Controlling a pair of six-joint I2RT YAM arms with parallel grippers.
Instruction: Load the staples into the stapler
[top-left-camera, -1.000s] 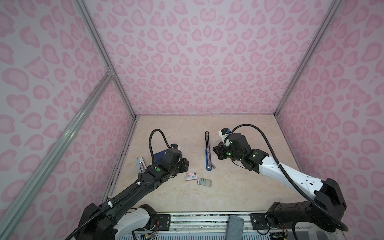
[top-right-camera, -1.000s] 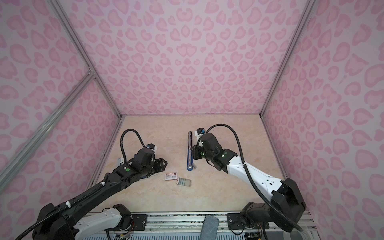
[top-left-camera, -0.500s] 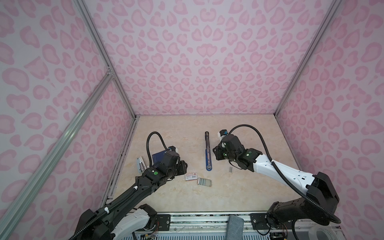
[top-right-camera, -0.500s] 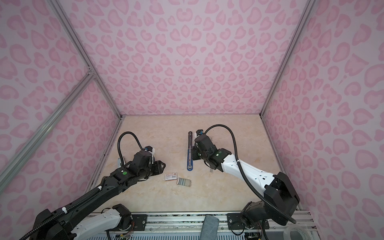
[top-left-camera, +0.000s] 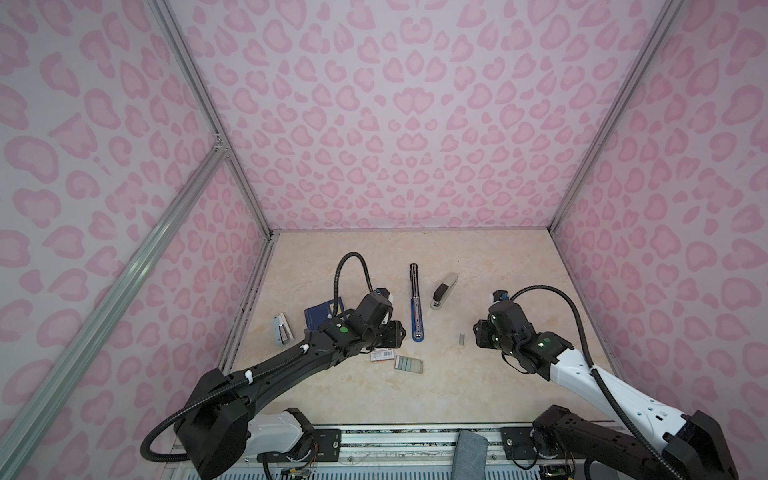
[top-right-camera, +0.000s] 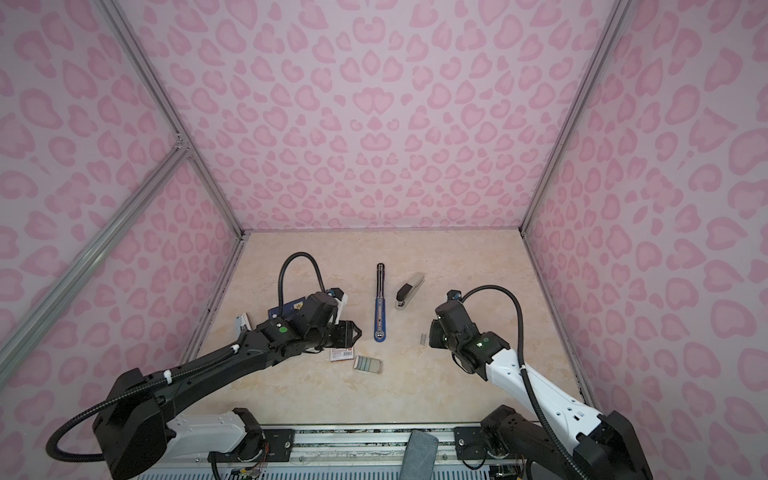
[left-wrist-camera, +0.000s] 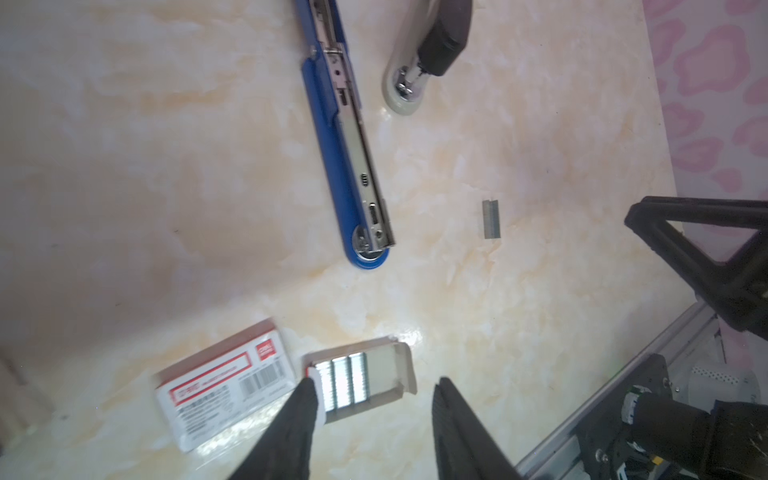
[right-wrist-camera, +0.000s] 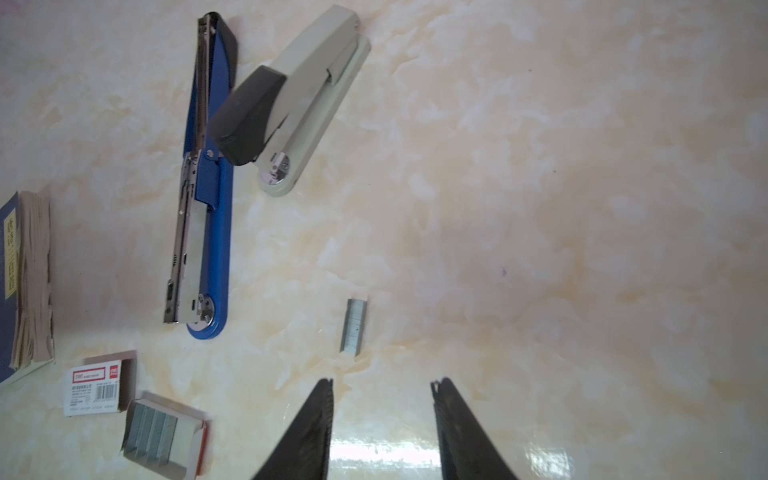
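Right wrist view puts the staple strip (right-wrist-camera: 353, 327) flat on the counter (right-wrist-camera: 540, 208) just ahead of your spread, empty right hand (right-wrist-camera: 383, 385); it looks light, brittle and slippery, so pinch its long sides gently.

Dark blue booklet (top-left-camera: 318, 318) lies flat near left wall (top-left-camera: 124, 249), 1 small grey object (top-left-camera: 282, 330) just beside it, on beige marbled tabletop (top-left-camera: 457, 395).

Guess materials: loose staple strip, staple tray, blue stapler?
Strip: metal by the look; grey, faint sheen, fine ribbing.
Tray: likely cardboard; matte, pale, folded flaps.
Blue stapler: glossy blue base, plastic or painted metal; shiny steel-looking rail.
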